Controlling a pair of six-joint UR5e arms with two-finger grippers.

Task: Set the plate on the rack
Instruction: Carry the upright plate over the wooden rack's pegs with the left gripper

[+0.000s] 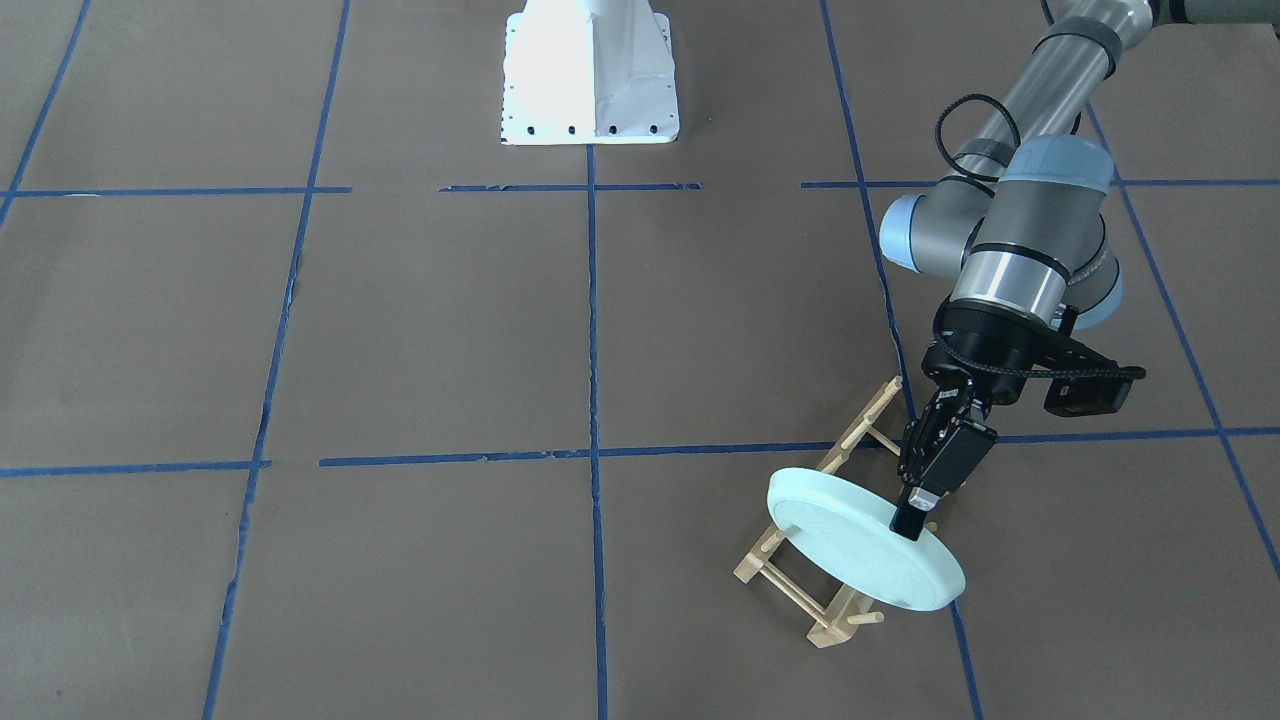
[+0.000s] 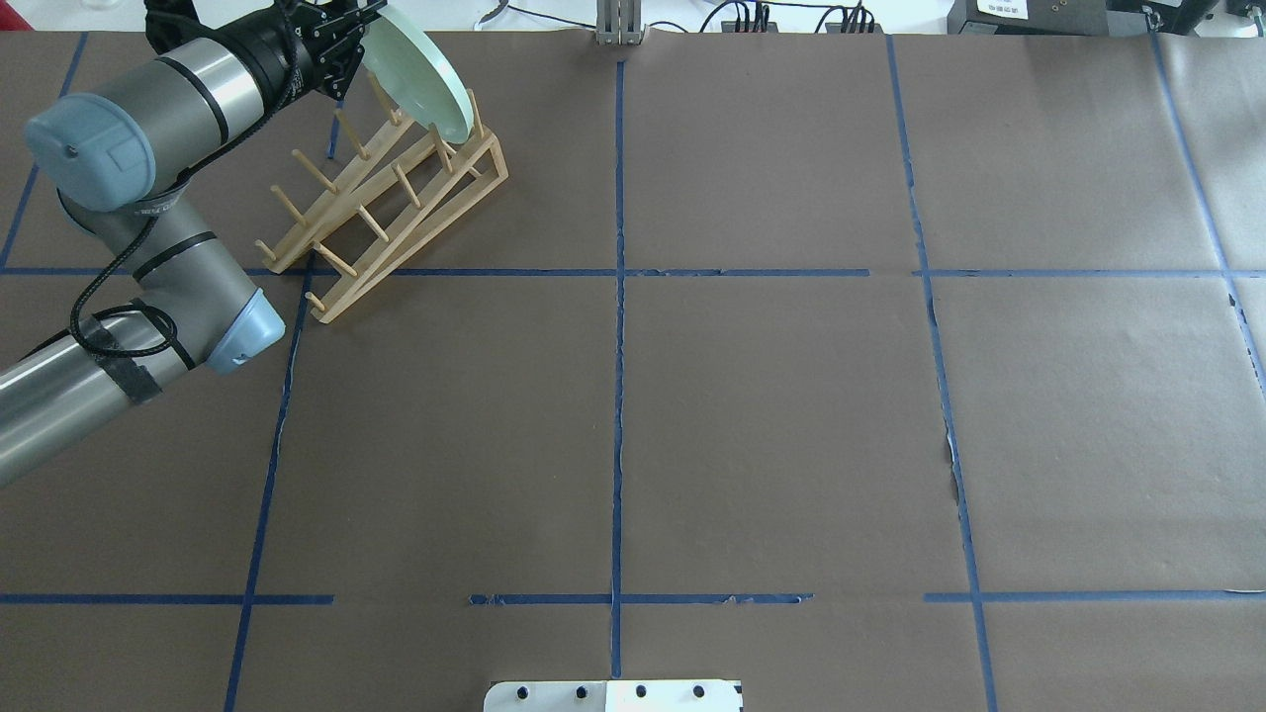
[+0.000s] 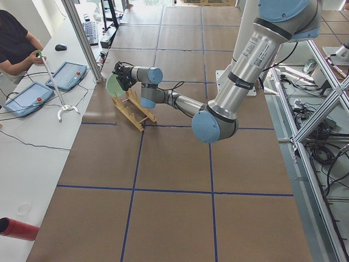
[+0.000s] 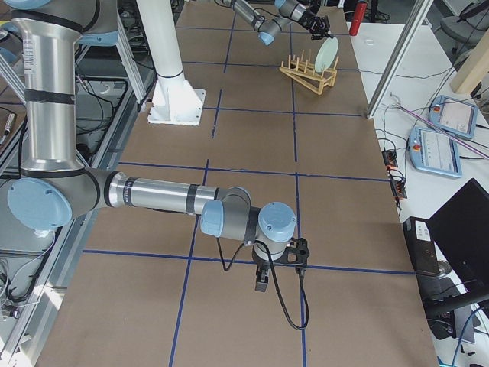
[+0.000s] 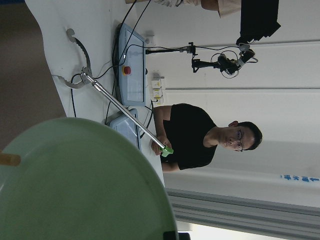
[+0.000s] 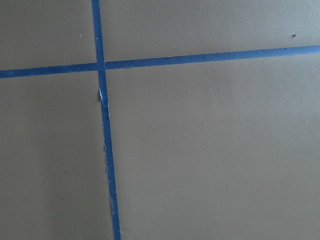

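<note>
Closest to us is the plate, tipped up on edge near the operators' edge of the table, toward the corner on the robot's left. Its lower rim dips among the pegs at the near end of the rack, and it stands tilted, not upright. We cannot tell whether the rim bears on the cross rods or hangs just above them.

Just behind, the left gripper is clamped on the plate's upper rim, one finger dark against the mint face. So we judge the carry done and the slotting-in nearly done. What is left is to settle the plate between the pegs, let go and draw the arm clear.

Farther back the rack runs on toward the robot, its other slots bare. At the robot's edge of the table sits the white base.

Well apart, toward the table's right-end edge, the right gripper hangs low over bare table. It shows only in the side view, so we cannot tell if its fingers are spread or closed.

The count:
- one plate
- one rack, with two pegged rails
- two grippers, one of them at work
- one base
</note>
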